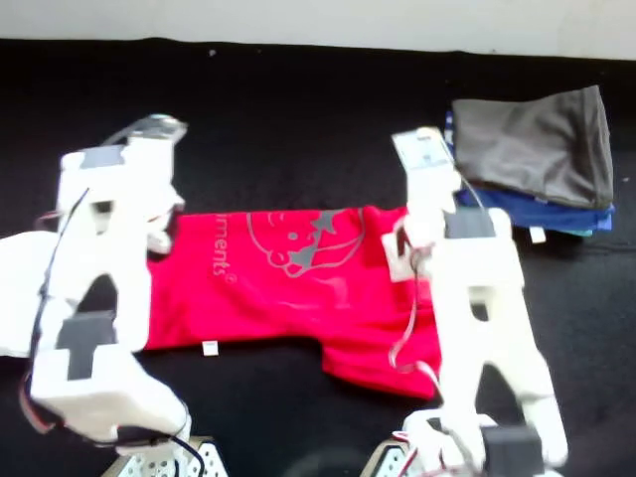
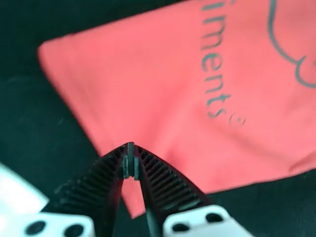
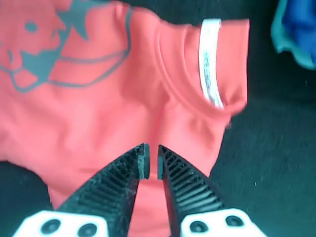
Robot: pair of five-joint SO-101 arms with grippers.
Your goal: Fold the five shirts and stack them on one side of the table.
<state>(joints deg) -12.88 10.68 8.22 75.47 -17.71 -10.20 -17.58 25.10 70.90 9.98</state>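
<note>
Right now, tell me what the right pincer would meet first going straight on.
Probably the red shirt, near its collar: the right pincer points straight at it, gap unclear.

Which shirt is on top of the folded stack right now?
The grey shirt. The blue shirt lies under it, showing only along its near edge, and the red shirt is lying folded in half lengthwise, apart from the stack.

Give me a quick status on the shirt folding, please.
Left jaws shut, right jaws a sliver apart, both over the red shirt. Shirt lies folded in half lengthwise, collar toward right arm. Folded stack sits apart, far right.
</note>
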